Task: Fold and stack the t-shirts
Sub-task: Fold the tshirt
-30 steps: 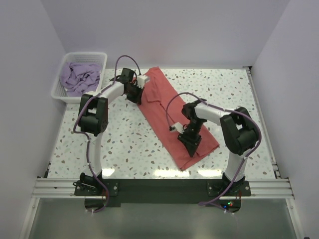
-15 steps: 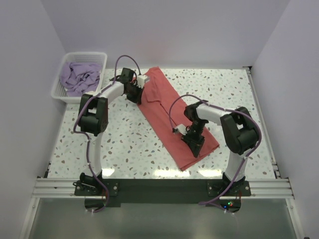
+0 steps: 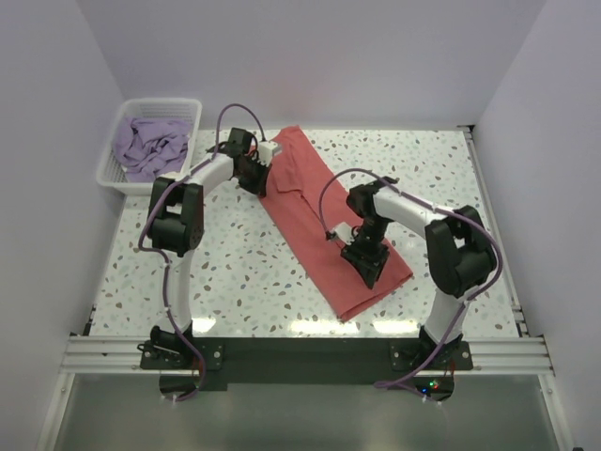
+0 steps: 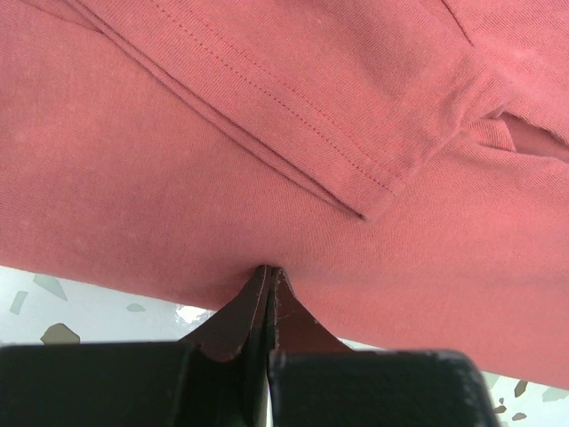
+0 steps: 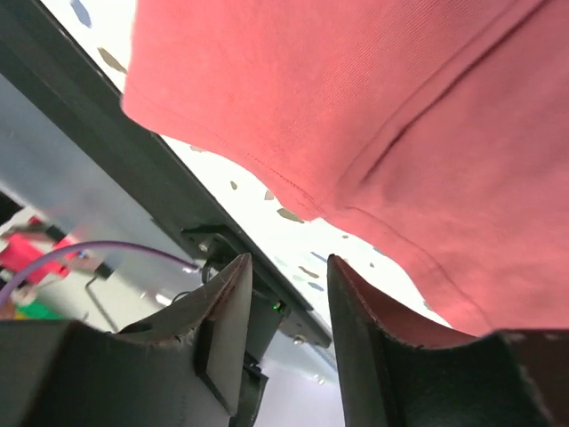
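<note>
The coral-red t-shirt [image 3: 310,202] lies as a long folded strip running diagonally across the table, from far centre to near right. My left gripper [image 3: 260,178] is at the strip's far left edge; in the left wrist view the gripper [image 4: 268,271] is shut, pinching the shirt's edge [image 4: 293,142]. My right gripper [image 3: 368,265] hangs over the strip's near end; in the right wrist view the gripper [image 5: 289,262] is open and empty above the cloth [image 5: 391,116]. The lavender-purple t-shirt [image 3: 148,144] lies crumpled in the basket.
The white lattice basket [image 3: 111,173] stands at the far left corner. The speckled tabletop [image 3: 225,268] shows around the shirt. The black rail [image 3: 300,355] with the arm bases runs along the near edge. White walls close in the sides.
My right gripper has shifted a little to the right over the shirt's near end, its arm swinging out. The left gripper and the shirt have stayed in place.
</note>
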Tool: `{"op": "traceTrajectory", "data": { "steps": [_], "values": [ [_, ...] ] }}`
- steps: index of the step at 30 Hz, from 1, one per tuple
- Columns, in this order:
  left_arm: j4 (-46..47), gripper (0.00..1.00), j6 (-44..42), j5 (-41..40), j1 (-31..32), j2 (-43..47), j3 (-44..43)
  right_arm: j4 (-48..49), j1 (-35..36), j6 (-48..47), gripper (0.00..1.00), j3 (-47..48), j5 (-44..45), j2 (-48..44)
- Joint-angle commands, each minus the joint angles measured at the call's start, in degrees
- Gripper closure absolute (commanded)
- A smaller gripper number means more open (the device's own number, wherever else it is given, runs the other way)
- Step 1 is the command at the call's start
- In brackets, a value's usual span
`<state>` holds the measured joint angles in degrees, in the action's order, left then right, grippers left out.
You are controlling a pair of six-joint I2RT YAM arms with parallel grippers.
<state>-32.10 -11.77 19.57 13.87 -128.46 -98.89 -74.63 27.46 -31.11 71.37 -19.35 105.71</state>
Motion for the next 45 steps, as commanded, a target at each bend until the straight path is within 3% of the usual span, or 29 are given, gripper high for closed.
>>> {"op": "traceTrajectory", "data": {
  "steps": [1,5,10,13,15,22,31,38,45],
  "values": [
    [-2.9,1.0,-2.3,-4.5,-1.6,-2.7,0.0,-5.1,-0.4,-1.1,0.57,5.5,0.6,-4.8],
    [-4.2,1.0,-2.5,-5.7,-1.6,-4.9,-3.3,-0.5,-2.1,-1.2,0.66,6.9,3.9,-5.3],
    [-6.5,1.0,-3.8,-7.9,-1.6,-13.1,-15.4,1.0,-7.7,-2.4,0.75,10.4,4.5,-2.2],
    [-8.6,1.0,-4.4,-7.5,-1.5,-18.6,-26.3,3.0,-8.7,-4.2,0.85,10.9,6.3,-0.9],
    [-6.9,1.0,-4.8,-6.2,-1.6,-18.8,-29.3,4.5,-8.7,-4.9,1.0,10.9,6.5,0.7],
    [5.4,1.0,-4.3,1.3,-1.7,-3.8,-20.7,10.9,-7.9,-3.6,1.0,9.4,4.7,4.4],
    [3.5,1.0,-0.5,3.4,-2.3,6.6,-13.3,16.6,-5.0,-4.5,1.0,3.1,6.6,8.2],
    [-0.2,1.0,1.7,3.6,-2.5,10.7,-4.9,18.7,3.3,-3.4,1.0,-5.4,6.6,5.5],
    [-0.3,1.0,3.1,5.3,-1.9,14.4,6.8,17.1,17.9,1.7,1.0,-4.4,-2.5,1.6]
  ]
}}
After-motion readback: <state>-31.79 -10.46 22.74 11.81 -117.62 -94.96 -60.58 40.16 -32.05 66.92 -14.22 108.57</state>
